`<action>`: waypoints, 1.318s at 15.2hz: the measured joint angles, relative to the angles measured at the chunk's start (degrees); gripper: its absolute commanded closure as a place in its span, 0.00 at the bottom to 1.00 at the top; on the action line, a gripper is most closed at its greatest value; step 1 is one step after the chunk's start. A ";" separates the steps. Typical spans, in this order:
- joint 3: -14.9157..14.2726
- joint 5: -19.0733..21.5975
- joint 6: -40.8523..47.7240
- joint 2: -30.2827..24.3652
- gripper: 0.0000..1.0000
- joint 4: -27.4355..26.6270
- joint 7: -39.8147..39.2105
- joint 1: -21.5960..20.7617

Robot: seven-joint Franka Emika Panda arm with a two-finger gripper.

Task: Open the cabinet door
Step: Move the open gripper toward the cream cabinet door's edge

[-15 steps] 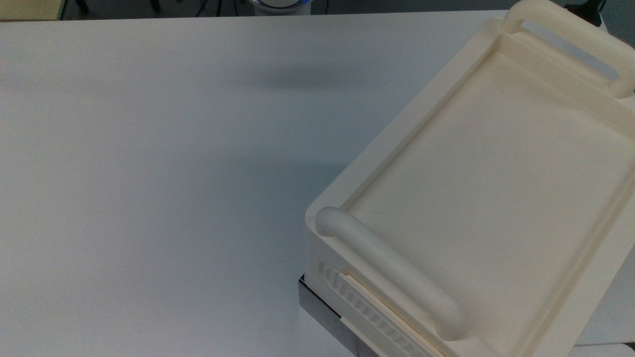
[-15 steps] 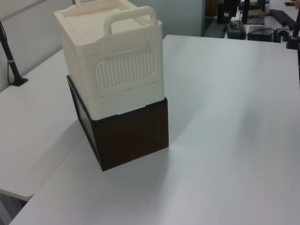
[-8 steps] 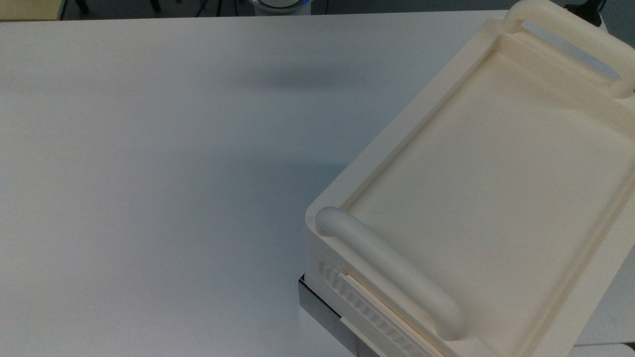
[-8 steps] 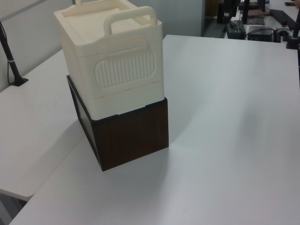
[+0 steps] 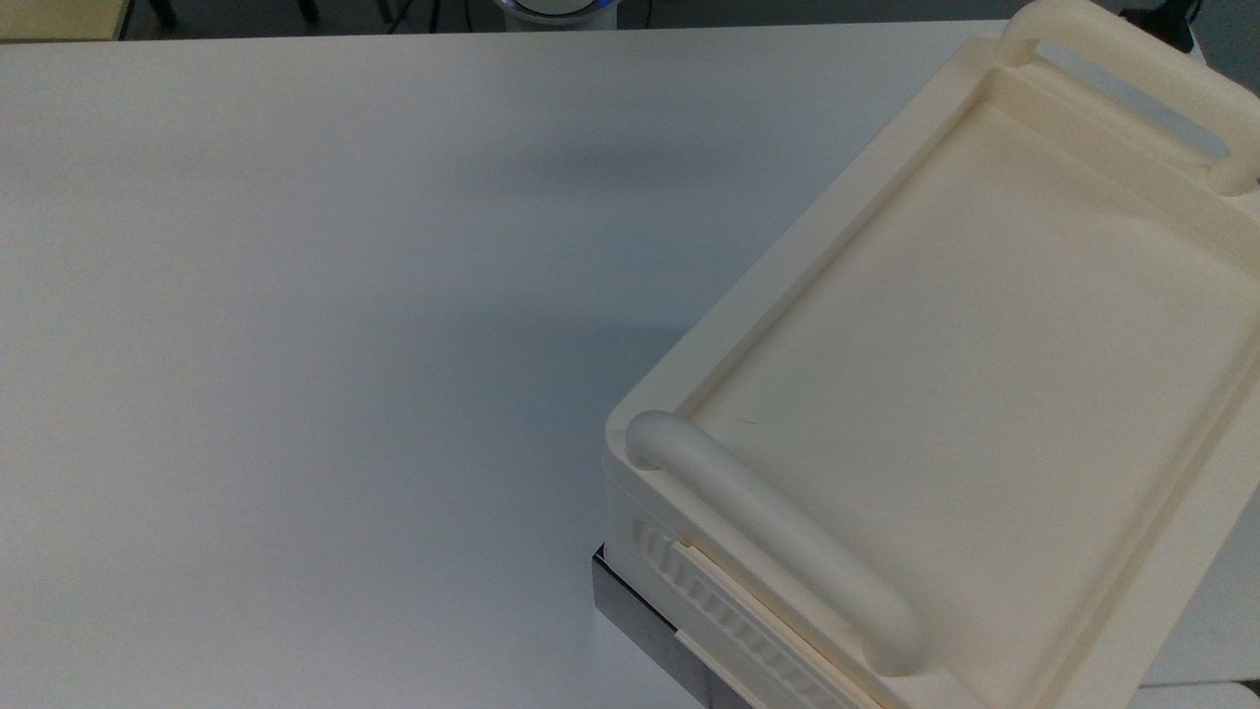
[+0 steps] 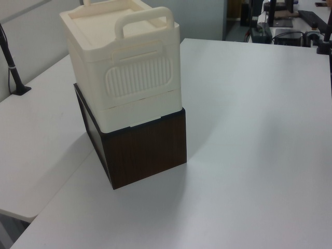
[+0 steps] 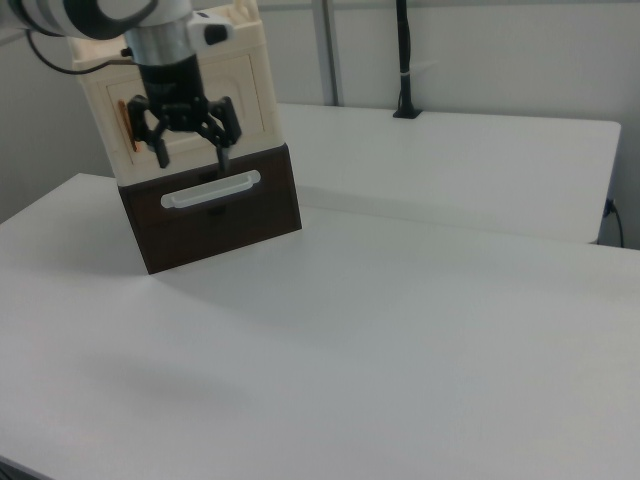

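We see the cream cabinet door (image 7: 195, 100), copper strip at the right view's left, behind our wide-spread gripper (image 7: 190, 153); bare white table (image 7: 420, 330) surrounds the cabinet.

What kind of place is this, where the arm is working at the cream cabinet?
Most likely a robotics lab or test workspace. The gripper, jaws open, hangs in front of a cream cabinet stacked on a dark brown box, on a plain white table, with black equipment crowded beyond the table's far edge.

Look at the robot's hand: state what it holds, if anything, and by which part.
Nothing. In the right view the hand hangs open in front of the cream cabinet, its fingers spread with nothing between them.
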State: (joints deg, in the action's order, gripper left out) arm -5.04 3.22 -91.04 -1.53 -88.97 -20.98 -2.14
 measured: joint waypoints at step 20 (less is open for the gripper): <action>11.43 9.81 -19.99 7.15 0.61 5.24 -6.47 -4.92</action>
State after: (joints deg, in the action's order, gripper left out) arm 6.39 13.03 -111.02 5.63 -83.74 -27.44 -7.05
